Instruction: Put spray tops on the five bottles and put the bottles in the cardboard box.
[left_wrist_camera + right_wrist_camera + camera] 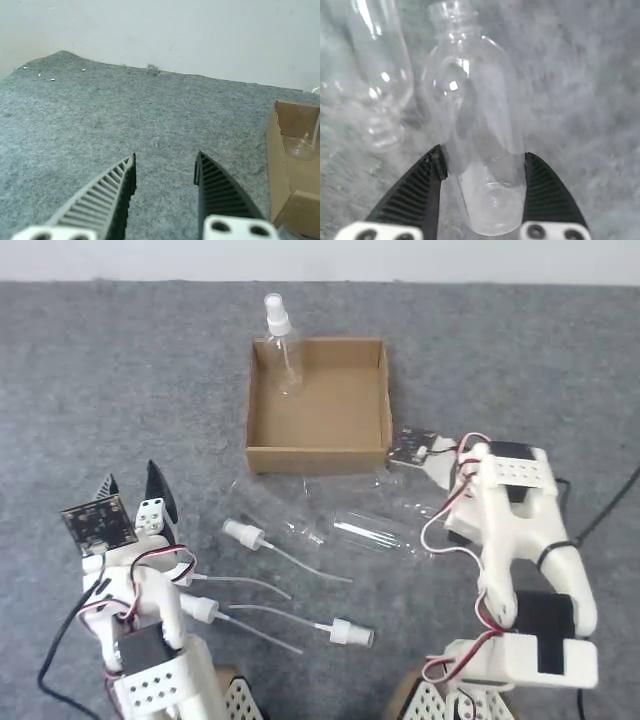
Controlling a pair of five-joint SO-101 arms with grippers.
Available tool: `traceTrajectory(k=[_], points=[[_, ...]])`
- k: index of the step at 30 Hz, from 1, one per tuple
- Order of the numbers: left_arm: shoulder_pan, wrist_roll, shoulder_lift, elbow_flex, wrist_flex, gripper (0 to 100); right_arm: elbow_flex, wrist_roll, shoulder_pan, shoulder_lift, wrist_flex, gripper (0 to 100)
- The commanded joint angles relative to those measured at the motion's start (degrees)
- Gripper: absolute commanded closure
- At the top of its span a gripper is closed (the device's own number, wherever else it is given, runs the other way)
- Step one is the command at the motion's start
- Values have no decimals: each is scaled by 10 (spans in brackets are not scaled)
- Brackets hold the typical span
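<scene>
The cardboard box (pixel 266 410) sits at the middle back of the mat. One bottle with a spray top (pixel 281 345) stands upright in its far left corner. Several clear bottles without tops lie in front of the box, among them one (pixel 372 530) by the right arm. Four spray tops (pixel 245 533) (pixel 200 608) (pixel 352 632) with long tubes lie nearer the front. My right gripper (pixel 482 155) is closed on the base of a lying bottle (pixel 475 100). My left gripper (pixel 132 485) (pixel 165 162) is open over bare mat at the front left.
A second clear bottle (pixel 380 75) lies close beside the one between my right fingers. In the left wrist view the box (pixel 285 165) is off to one side, with grey mat and a white wall beyond.
</scene>
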Motion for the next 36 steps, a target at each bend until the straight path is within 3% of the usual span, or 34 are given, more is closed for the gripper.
traceTrajectory(k=[1,11,21,27,36], points=[[0,5,-11,-7,-7,818,-2,4,49,-29,-1,909],[-1,5,-11,-7,-7,818,-5,1,119,-30,72,910],[-2,5,-11,-7,-7,817,-4,-127,132,-44,75,909],[-2,5,-11,-7,-7,817,-2,-144,120,-113,121,900],[-2,5,-11,-7,-7,817,31,-143,59,-143,145,685]])
